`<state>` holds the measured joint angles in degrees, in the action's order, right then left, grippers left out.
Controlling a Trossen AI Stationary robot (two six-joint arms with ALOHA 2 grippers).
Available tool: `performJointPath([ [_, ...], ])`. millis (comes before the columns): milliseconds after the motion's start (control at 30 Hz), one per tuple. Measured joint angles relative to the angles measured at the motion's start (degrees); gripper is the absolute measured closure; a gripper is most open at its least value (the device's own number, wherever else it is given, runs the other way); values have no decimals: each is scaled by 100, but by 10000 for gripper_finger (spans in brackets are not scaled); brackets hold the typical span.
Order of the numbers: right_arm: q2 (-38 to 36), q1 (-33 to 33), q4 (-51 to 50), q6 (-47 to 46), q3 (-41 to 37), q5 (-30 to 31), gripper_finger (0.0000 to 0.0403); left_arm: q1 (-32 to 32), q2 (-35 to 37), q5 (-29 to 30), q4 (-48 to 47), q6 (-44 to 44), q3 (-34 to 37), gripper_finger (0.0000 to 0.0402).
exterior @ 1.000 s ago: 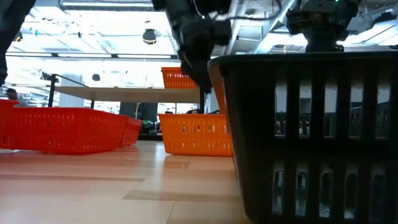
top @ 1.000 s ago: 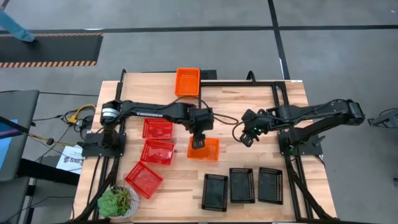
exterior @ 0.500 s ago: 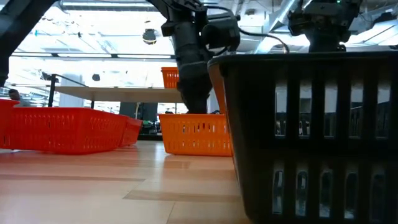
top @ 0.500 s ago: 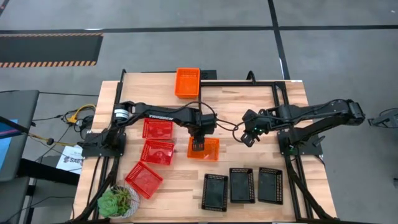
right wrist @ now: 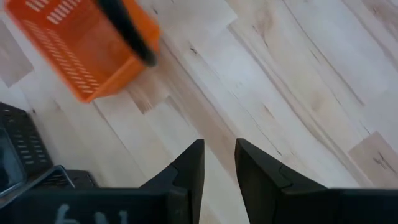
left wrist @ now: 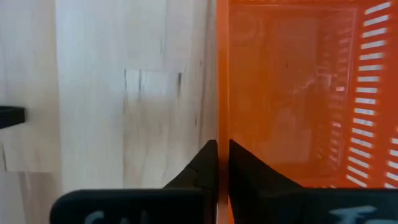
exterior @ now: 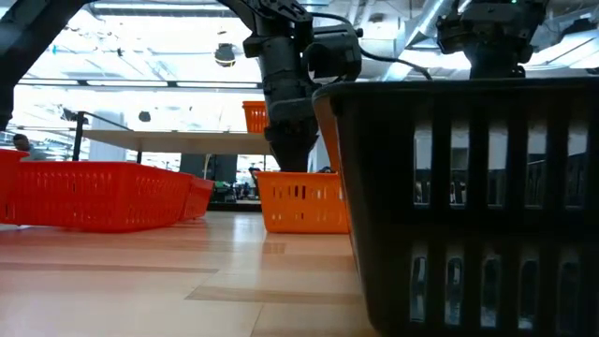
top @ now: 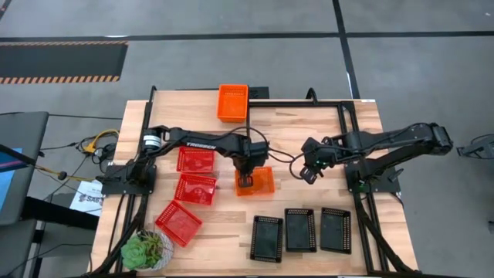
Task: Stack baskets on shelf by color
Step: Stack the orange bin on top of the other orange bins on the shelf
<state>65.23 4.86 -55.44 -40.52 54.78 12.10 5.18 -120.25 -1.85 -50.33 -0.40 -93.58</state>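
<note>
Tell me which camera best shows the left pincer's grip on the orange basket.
The left wrist view: the left pincer is shut on the basket's wall. The high view shows it from above; the low view, side-on.

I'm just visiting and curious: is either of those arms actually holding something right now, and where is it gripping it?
Yes. The left gripper is shut on the orange basket, pinching its side wall at the rim. The right gripper hangs over bare table, holding nothing.

Even, bright overhead light falls on the table (top: 309, 154), and shadows under the arms are soft and short. From table height the room's ceiling lights blow out to white, and the near black basket (exterior: 468, 206) looms dark and soft-focused. The right wrist view smears an orange basket (right wrist: 81, 50) with blur.
</note>
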Motion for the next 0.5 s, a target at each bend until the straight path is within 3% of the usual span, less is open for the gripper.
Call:
performJointPath([
  [300,0,317,-96,-353,0,0,290,93,2,-18,119,-10,0,390],
  [500,0,518,-196,-614,0,65,290,93,2,139,166,-832,0,390],
])
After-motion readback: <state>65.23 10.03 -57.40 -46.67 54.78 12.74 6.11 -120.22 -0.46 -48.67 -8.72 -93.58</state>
